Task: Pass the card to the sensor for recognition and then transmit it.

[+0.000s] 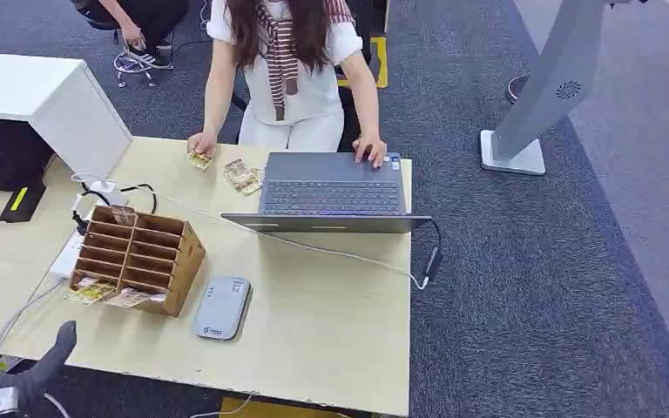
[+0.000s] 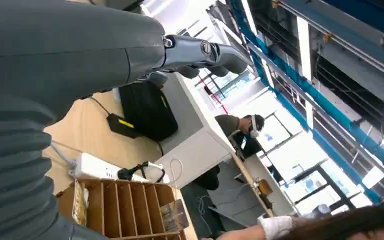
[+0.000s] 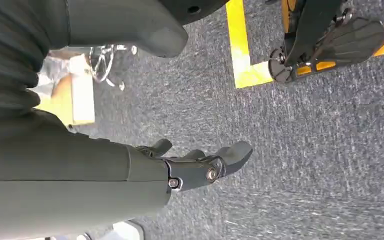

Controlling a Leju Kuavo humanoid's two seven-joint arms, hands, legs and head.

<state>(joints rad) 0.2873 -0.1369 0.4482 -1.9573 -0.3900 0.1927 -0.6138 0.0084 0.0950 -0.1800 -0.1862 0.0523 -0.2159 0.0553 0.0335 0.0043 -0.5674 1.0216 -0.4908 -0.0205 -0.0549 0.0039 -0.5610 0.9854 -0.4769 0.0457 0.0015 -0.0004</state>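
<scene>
A wooden slotted card holder stands at the table's left, with cards poking out of its near slots and one card at its far end. Just right of it lies the grey card sensor. My left hand hovers at the table's near left corner, short of the holder, fingers apart and holding nothing. In the left wrist view its fingers stretch out across the top, clear of the holder. My right hand hangs over the grey carpet, empty, thumb wide of the fingers.
A person sits at the table's far side with one hand on loose cards and the other on an open laptop. More cards lie beside it. A white power strip and cables run behind the holder. A white cabinet stands far left.
</scene>
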